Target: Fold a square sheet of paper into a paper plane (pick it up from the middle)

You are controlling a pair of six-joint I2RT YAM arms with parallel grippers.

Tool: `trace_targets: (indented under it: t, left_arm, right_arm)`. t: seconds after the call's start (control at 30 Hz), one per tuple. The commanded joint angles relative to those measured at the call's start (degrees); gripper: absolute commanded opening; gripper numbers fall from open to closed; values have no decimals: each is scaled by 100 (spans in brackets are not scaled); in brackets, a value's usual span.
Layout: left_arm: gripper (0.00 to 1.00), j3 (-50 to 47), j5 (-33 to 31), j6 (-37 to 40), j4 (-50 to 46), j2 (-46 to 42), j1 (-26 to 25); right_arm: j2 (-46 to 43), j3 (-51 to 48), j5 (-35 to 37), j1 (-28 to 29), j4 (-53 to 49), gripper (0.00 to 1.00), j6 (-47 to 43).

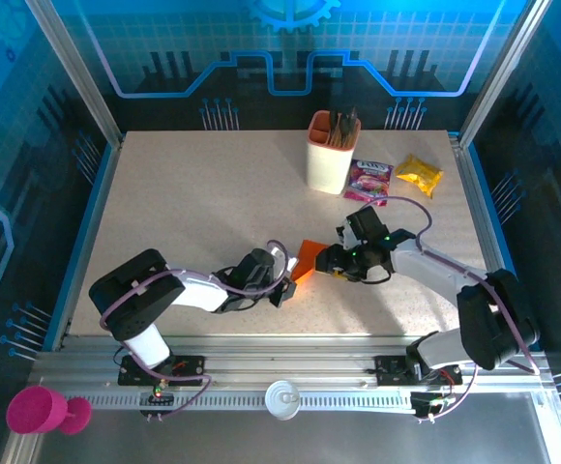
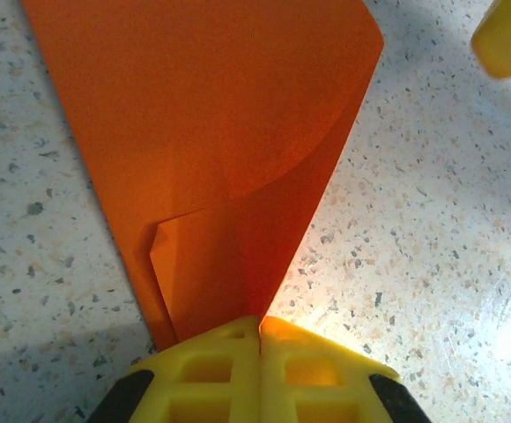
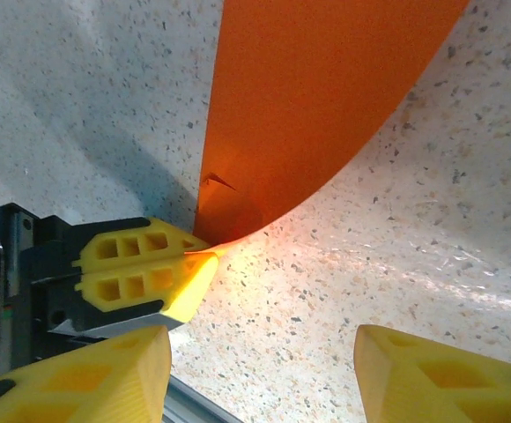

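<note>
Left gripper (image 2: 260, 333) clamped tight on the bottom corner of the folded orange square sheet of paper (image 2: 211, 132), sheet curving up over the speckled table (image 2: 432, 264) near its front middle, right gripper (image 3: 262, 370) parted, holding nothing, just beside the paper, peach cup (image 1: 331, 153) well behind.

No word, number or brand can be read anywhere. The pink snack packet (image 1: 369, 180) and the yellow snack packet (image 1: 420, 175) on the table (image 1: 213, 213) carry printed patches, but they are too small to make out. The one sign is a blue gear emblem (image 1: 295, 14) on the back wall, cut off by the top edge of the overhead view.
</note>
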Motion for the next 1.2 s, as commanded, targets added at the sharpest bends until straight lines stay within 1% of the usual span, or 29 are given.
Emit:
trace_targets:
  t: [0.0, 0.23, 0.3, 0.37, 0.53, 0.67, 0.9, 1.17]
  left_arm:
    - [0, -59, 460, -255, 158, 122, 89]
    - [0, -69, 560, -359, 182, 196, 153]
    - [0, -93, 567, -398, 230, 232, 157]
    - [0, -119, 569, -440, 285, 257, 181]
    - [0, -187, 612, -539, 408, 285, 265]
    - [0, -234, 715, -600, 472, 294, 337]
    - [0, -238, 814, -603, 478, 340, 389]
    - [0, -221, 884, -612, 488, 402, 427]
  right_arm:
    - [94, 64, 66, 94, 85, 57, 107]
    - [72, 54, 67, 92, 89, 54, 76]
    - [82, 25, 56, 93, 152, 50, 79]
    - [102, -52, 4, 101, 284, 44, 63]
    - [86, -437, -164, 101, 920, 17, -66]
    - [214, -693, -321, 102, 1362, 1, -227]
    - [564, -860, -729, 110, 2132, 0, -203]
    - [898, -574, -821, 110, 2290, 0, -129]
